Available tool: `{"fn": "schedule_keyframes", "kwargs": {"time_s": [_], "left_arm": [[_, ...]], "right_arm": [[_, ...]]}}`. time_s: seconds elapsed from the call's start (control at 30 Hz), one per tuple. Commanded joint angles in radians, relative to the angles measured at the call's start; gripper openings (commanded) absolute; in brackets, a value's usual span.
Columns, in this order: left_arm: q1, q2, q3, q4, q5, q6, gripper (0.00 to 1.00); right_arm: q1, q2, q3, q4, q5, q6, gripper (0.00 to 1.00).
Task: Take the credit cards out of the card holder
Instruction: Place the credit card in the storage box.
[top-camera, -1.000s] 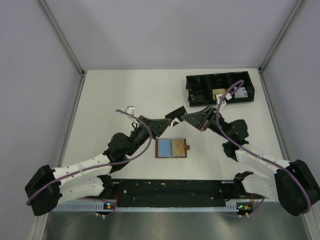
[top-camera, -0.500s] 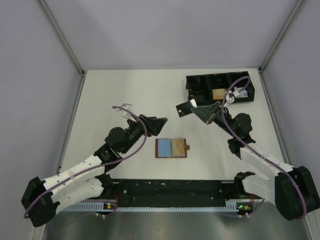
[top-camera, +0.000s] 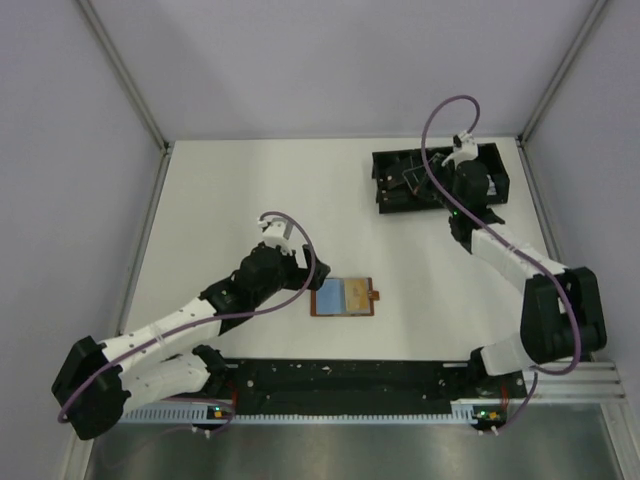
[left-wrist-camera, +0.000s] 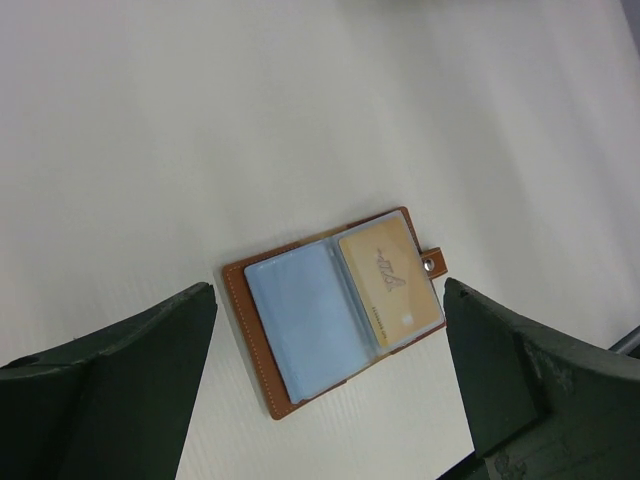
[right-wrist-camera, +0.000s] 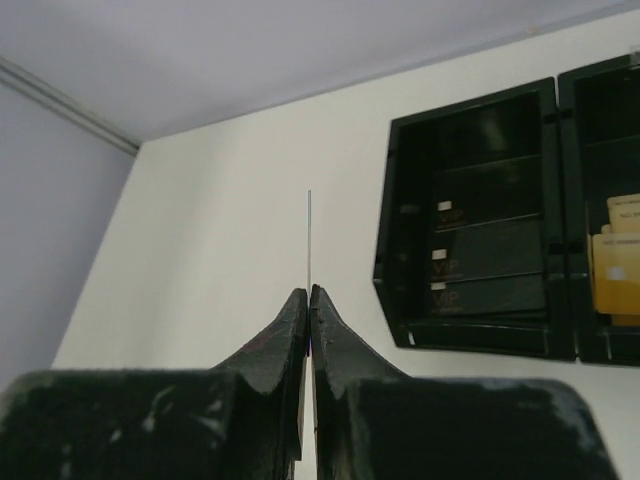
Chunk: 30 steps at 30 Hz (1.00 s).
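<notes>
1. the right gripper (right-wrist-camera: 309, 295) had swung from mid-table to the black tray (right-wrist-camera: 480, 333), fingers pinched shut on a thin card (right-wrist-camera: 309, 240) seen edge-on
2. the left gripper (left-wrist-camera: 327, 292) had come over the card holder (left-wrist-camera: 335, 310), fingers spread wide, holding nothing
3. the card holder lay open on the table (top-camera: 250, 190), a yellow card (left-wrist-camera: 388, 280) in one sleeve

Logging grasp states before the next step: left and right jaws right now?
Left gripper: open, empty, pointed at the open card holder.
Right gripper: shut on a thin card, seen edge-on.
</notes>
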Motion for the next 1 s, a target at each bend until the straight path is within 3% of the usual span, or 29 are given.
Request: {"fn": "schedule_keyframes", "kwargs": {"time_s": [0.0, 0.43, 0.7, 0.87, 0.97], "left_arm": [[0.006, -0.008, 0.004, -0.028, -0.016, 0.035, 0.99], [0.010, -0.013, -0.024, -0.040, 0.001, 0.026, 0.99], [0.010, -0.023, -0.028, -0.071, 0.009, 0.020, 0.99], [0.012, -0.028, -0.025, -0.072, 0.022, 0.007, 0.99], [0.012, -0.023, -0.021, -0.072, 0.041, -0.002, 0.99]], "right_arm": [[-0.010, 0.154, 0.151, -0.104, 0.097, -0.120, 0.00], [-0.012, 0.521, 0.421, -0.141, 0.100, -0.112, 0.00], [-0.012, 0.633, 0.487, -0.155, 0.021, -0.072, 0.01], [-0.013, 0.584, 0.486, -0.242, 0.088, -0.124, 0.31], [-0.012, 0.520, 0.484, -0.311, 0.146, -0.196, 0.42]]}}
